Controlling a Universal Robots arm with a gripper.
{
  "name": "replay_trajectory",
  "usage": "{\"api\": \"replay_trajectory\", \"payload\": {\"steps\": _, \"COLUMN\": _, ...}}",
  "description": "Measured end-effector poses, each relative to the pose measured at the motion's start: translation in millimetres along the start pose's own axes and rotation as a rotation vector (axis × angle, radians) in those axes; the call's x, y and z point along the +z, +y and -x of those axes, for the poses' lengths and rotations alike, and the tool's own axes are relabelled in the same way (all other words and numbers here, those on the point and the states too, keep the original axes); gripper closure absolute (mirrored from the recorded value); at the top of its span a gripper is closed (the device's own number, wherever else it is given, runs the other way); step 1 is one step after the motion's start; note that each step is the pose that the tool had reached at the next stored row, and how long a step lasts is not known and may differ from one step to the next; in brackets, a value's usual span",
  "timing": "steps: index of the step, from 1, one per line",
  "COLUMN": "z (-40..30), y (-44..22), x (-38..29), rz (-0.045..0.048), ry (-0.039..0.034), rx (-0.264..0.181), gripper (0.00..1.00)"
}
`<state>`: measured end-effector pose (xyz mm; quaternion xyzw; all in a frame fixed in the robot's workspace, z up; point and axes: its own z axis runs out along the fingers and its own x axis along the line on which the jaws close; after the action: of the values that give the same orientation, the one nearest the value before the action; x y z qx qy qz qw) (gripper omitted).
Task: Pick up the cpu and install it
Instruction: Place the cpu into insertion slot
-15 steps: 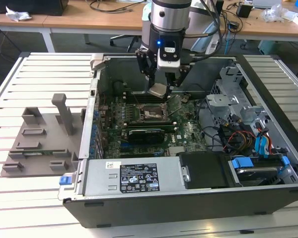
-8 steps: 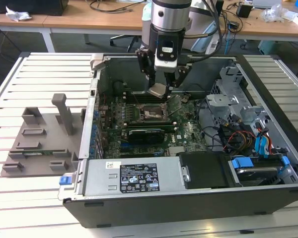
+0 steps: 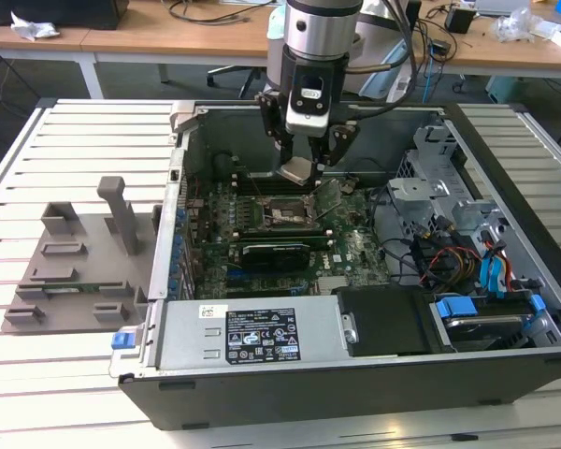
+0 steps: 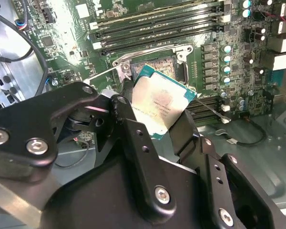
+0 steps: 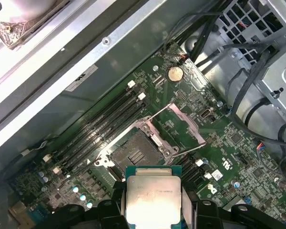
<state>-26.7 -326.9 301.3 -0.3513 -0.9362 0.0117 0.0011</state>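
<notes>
My gripper point(image 3: 297, 168) hangs over the open computer case, shut on the cpu point(image 3: 295, 169), a flat square chip with a silver top plate. The cpu point(image 4: 157, 105) sits between the black fingers point(image 4: 133, 138) in the second wrist view, and the first wrist view has the cpu point(image 5: 153, 193) just short of the open socket point(image 5: 136, 155). The socket point(image 3: 285, 216) lies on the green motherboard point(image 3: 355, 248) a little below the held chip, with its metal load frame point(image 5: 183, 126) swung open.
A grey plastic holder tray point(image 3: 70, 271) lies on the slatted table at the exterior view's left. Inside the case are memory slots point(image 5: 105, 126), a black card point(image 3: 276, 251), cables and drive bays point(image 3: 467, 243) at the exterior view's right, and a power supply point(image 3: 252, 332) in front.
</notes>
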Motion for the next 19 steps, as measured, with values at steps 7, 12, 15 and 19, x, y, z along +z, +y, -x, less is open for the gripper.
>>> {"api": "replay_trajectory", "payload": {"steps": 7, "z": 0.0, "y": 0.0, "x": 0.1, "rz": -0.0003, "ry": 0.0007, "rx": 0.034, "gripper": 0.45}}
{"api": "replay_trajectory", "payload": {"steps": 12, "z": 0.0, "y": 0.0, "x": 0.2, "rz": -0.0006, "ry": 0.0014, "rx": 0.067, "gripper": 0.45}}
{"api": "replay_trajectory", "payload": {"steps": 15, "z": 0.0, "y": 0.0, "x": 0.4, "rz": -0.0009, "ry": 0.0019, "rx": 0.093, "gripper": 0.45}}
{"api": "replay_trajectory", "payload": {"steps": 19, "z": 0.0, "y": 0.0, "x": 0.6, "rz": -0.0027, "ry": 0.0017, "rx": 0.146, "gripper": 0.45}}
